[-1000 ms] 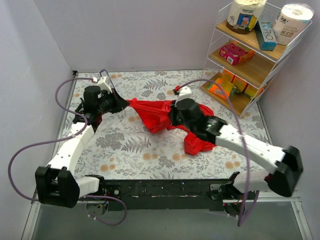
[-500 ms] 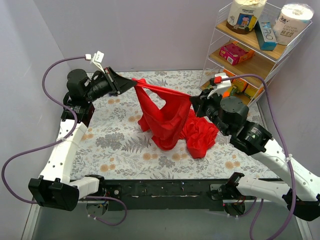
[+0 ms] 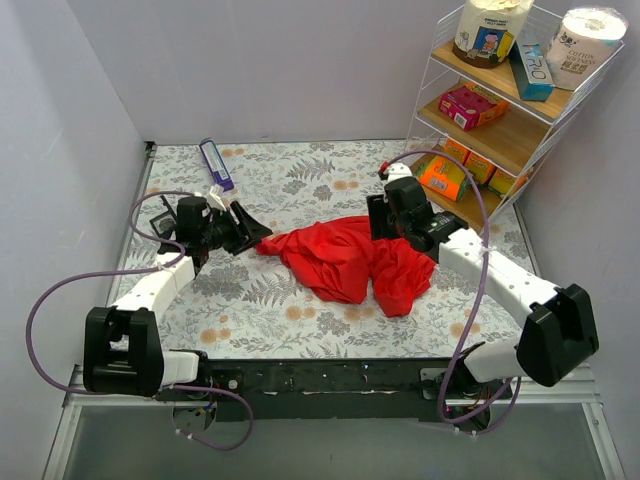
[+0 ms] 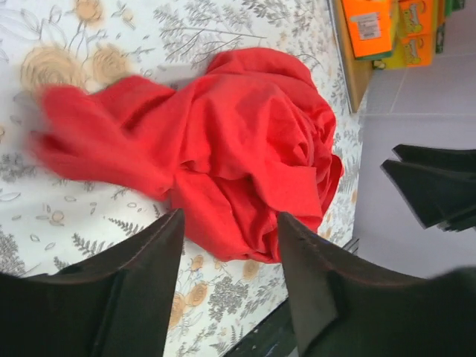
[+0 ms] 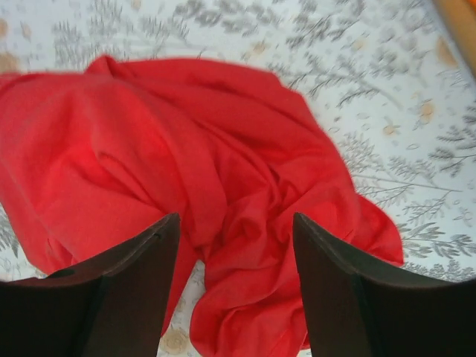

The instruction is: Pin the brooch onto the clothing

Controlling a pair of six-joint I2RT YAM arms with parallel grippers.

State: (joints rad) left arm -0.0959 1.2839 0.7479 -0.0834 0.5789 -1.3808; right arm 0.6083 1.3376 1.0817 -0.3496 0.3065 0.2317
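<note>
L gripper (image 3: 256, 230) mid-left in top view: fingers apart, nothing between, just beside left tip of red top (image 3: 345, 262). R gripper (image 5: 236, 223) likewise apart, empty, over top's upper-right side. Top crumpled in heap, centre frame, on floral desk (image 3: 300, 175). Shelf rack (image 3: 500, 120) upper right.
</note>
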